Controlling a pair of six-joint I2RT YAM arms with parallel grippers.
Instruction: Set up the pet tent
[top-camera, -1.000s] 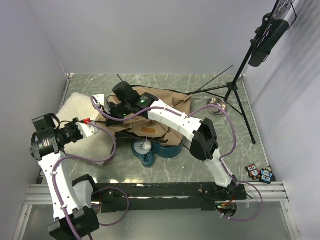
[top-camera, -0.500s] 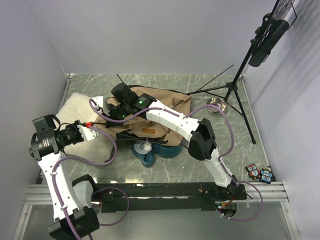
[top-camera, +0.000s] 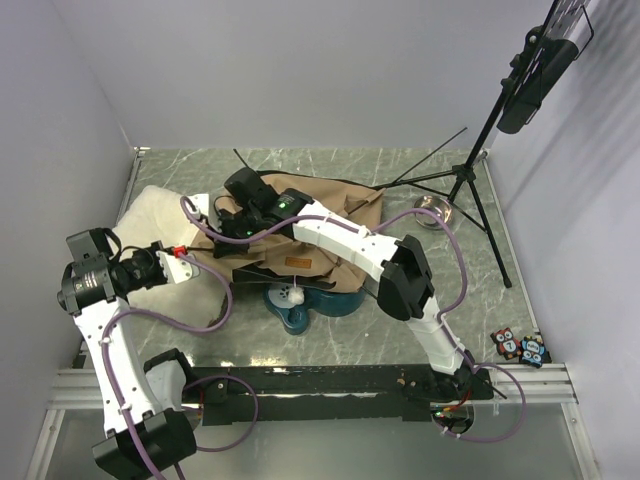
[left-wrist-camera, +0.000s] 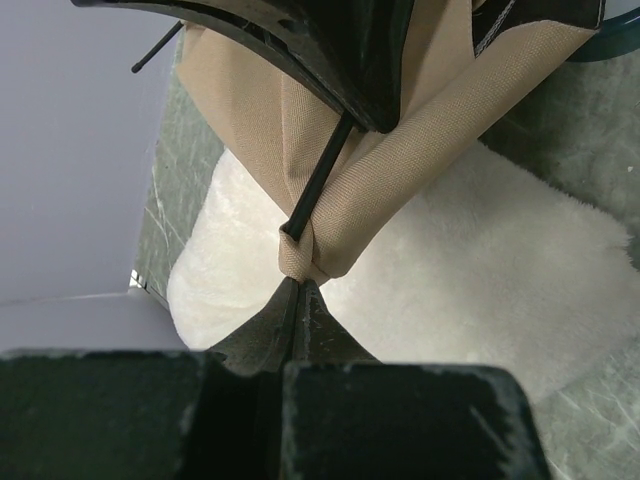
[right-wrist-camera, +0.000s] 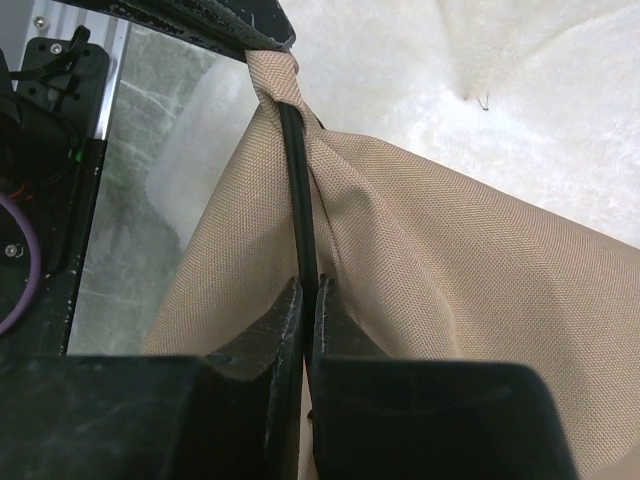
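Observation:
The tan pet tent (top-camera: 325, 215) lies collapsed on the table, with its brown label (top-camera: 297, 261) and white pompom (top-camera: 291, 293) at the near side. My left gripper (top-camera: 186, 250) is shut on the tent's corner fabric loop (left-wrist-camera: 293, 258), where a thin dark pole (left-wrist-camera: 318, 180) ends. My right gripper (top-camera: 215, 228) is shut on that same pole (right-wrist-camera: 298, 190) a short way up from the corner, over the tan fabric (right-wrist-camera: 450, 300). In the right wrist view the left fingers (right-wrist-camera: 215, 25) pinch the corner at the top.
A cream-white pillow (top-camera: 150, 220) lies under the tent's left corner. A dark teal piece (top-camera: 300, 312) sits at the tent's near edge. A black tripod (top-camera: 460, 180), a metal bowl (top-camera: 432, 213) and small owl toys (top-camera: 518, 347) are at the right.
My left wrist has shifted slightly left and toward the near edge, still holding the corner. My right gripper has stayed on the pole with almost no motion.

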